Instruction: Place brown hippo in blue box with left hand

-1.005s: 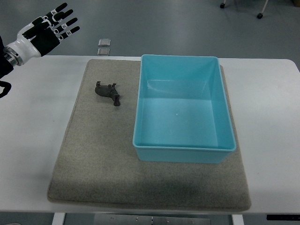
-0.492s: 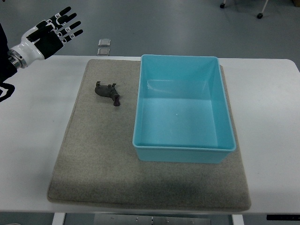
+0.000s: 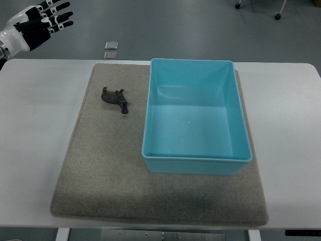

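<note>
Brown hippo: on the grey mat, just left of the blue box, untouched. Blue box: nothing inside. Left hand: top-left corner, well apart from the toy, fingers spread, holding nothing. I'd bring it down over the hippo's body, closing squarely before lifting across the box's rim.

A grey felt mat covers the white table — flat.
</note>
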You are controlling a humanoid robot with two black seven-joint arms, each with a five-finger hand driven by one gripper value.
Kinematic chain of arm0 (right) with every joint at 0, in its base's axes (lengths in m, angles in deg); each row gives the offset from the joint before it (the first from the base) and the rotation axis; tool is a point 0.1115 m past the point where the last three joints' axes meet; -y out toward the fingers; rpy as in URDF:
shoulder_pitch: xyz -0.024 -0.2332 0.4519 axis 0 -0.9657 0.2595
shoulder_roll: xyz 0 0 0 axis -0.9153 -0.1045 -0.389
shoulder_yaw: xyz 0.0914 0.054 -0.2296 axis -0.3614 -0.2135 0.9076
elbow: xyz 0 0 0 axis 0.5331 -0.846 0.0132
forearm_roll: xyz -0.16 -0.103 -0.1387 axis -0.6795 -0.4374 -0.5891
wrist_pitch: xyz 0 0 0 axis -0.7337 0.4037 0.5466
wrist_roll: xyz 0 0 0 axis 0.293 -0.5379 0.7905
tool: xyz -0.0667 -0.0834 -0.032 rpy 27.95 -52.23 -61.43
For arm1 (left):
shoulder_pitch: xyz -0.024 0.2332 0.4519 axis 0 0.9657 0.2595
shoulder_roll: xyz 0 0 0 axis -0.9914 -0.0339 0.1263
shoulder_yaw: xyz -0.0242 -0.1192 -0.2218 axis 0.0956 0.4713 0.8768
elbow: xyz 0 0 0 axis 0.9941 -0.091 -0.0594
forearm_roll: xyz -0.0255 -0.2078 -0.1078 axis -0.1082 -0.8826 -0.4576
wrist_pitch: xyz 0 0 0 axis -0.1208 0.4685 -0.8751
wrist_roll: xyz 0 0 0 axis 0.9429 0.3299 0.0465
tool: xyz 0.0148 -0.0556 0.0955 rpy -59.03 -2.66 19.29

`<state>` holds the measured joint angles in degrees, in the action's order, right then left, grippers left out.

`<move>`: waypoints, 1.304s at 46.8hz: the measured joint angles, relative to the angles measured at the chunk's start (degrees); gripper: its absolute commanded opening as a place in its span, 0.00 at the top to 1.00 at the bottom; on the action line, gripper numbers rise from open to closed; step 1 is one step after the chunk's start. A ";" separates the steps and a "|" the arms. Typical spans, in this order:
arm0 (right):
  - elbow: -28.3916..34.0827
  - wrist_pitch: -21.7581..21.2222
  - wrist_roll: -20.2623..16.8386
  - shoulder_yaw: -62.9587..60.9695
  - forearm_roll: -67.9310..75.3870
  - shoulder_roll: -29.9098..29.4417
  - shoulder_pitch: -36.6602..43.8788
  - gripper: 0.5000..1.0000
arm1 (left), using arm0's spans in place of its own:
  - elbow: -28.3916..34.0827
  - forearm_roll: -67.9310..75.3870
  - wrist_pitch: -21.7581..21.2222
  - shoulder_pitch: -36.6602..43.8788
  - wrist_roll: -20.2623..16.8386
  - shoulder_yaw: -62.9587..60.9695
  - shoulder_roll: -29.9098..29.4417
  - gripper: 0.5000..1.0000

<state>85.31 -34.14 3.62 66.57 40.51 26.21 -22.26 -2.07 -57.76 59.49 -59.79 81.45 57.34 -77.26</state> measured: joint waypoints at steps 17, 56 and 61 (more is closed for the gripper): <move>0.00 0.00 0.00 0.00 0.00 0.00 0.00 0.13 | -5.46 33.32 0.01 -1.17 -12.21 -0.30 -2.86 0.01; 0.00 0.00 0.00 0.00 0.00 0.00 0.00 0.13 | -11.68 61.38 -27.78 -3.40 -21.29 -27.47 -2.88 0.01; 0.00 0.00 0.00 0.00 0.00 0.00 0.00 0.13 | -11.65 61.70 -28.62 -3.40 -21.29 -28.57 -1.92 0.01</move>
<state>85.30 -34.13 3.62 66.57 40.51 26.21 -22.26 -13.72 3.94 30.87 -63.18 60.15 28.78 -79.19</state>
